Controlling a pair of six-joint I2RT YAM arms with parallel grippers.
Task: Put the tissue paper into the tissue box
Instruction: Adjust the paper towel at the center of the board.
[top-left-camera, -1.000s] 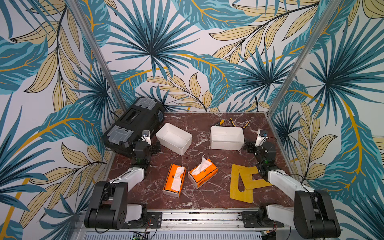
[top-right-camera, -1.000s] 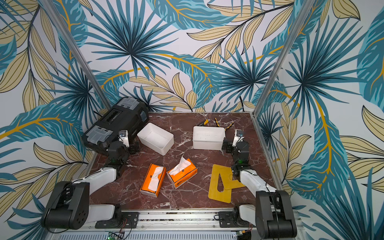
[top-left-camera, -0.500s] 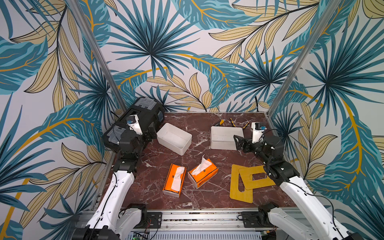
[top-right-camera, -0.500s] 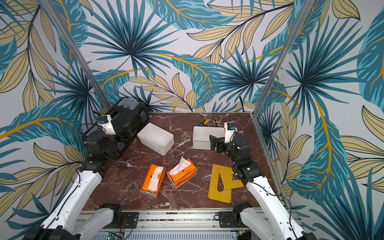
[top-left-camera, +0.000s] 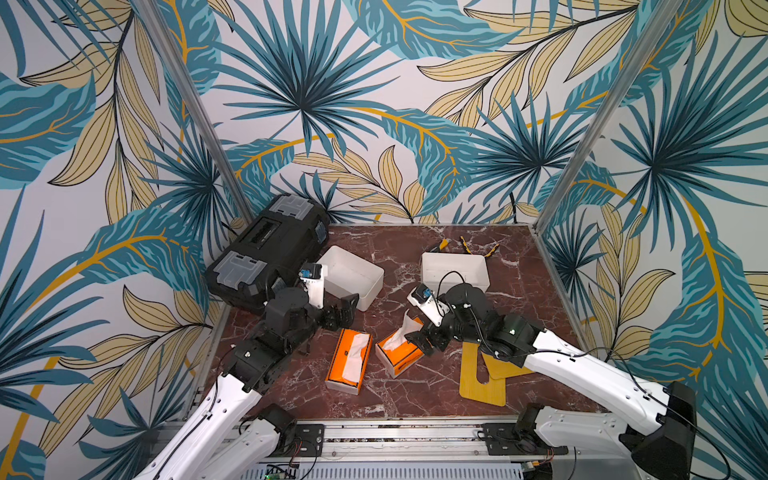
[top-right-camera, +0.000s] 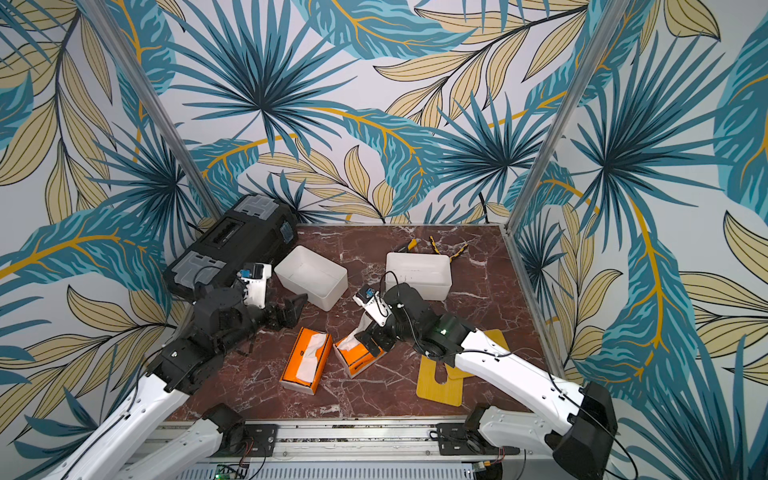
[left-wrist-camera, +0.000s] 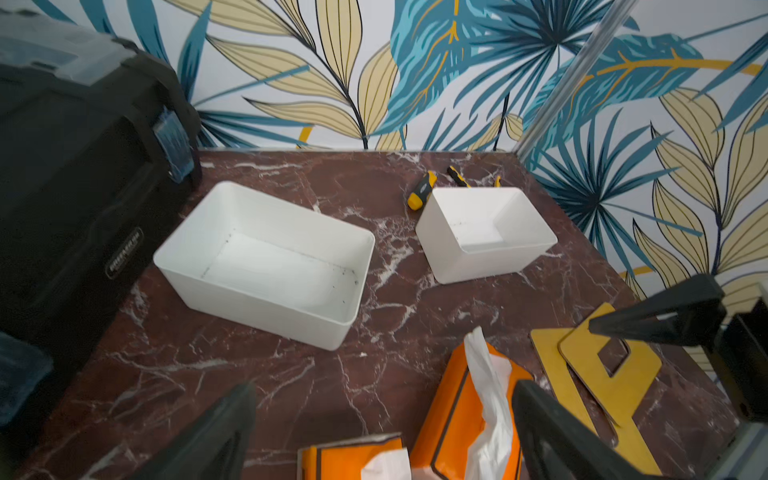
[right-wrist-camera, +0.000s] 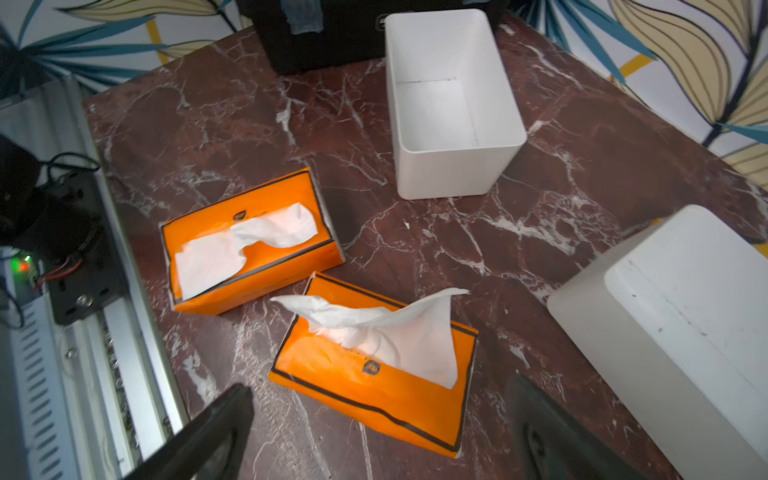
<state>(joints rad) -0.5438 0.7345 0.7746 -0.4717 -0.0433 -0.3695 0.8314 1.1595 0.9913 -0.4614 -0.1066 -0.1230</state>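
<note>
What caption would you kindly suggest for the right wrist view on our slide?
Open right gripper poised over an orange tissue pack, its tissue protruding; second pack and white bin beyond.

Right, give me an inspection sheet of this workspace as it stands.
Surface: red-brown marble table, no spills seen.
Job's things: orange pack with flat tissue beside orange pack with raised tissue; left white box and right white box, both empty.
Clutter: black toolbox back left; yellow boards front right; yellow-handled tools at back.
Grippers: left gripper jaws open, empty; right gripper jaws open above the raised tissue's pack, nothing held.
Cables: black cable loop at right wrist.
Surroundings: leaf-print walls; metal rail in front.
</note>
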